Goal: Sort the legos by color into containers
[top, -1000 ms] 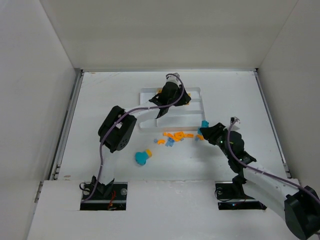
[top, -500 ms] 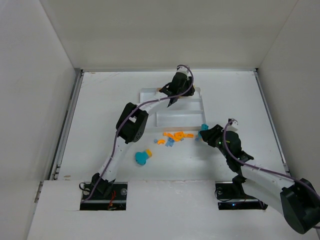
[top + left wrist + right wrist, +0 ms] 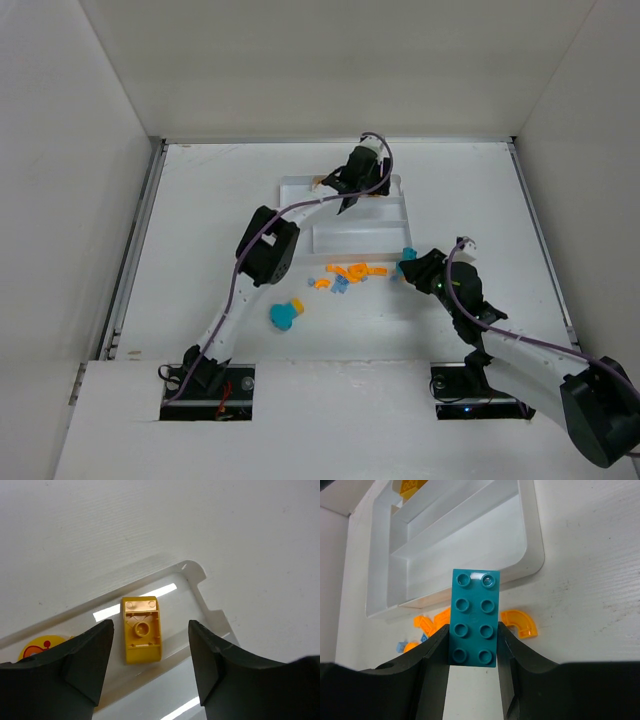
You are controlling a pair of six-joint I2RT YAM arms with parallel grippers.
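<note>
The left gripper (image 3: 150,630) is hovering with its jaws apart over the white tray (image 3: 197,572), where a yellow brick (image 3: 142,636) is lying underside up, untouched. The right gripper (image 3: 473,642) is clamping an eight-stud teal brick (image 3: 473,610) just outside the tray, beside loose orange pieces (image 3: 350,271).

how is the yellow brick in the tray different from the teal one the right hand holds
The yellow brick lies loose in the tray, untouched between the fingers of the open left hand; the teal brick is clamped in the right hand, outside the tray. The yellow one shows its hollow underside; the teal one shows eight studs. Both are plastic legos.
</note>
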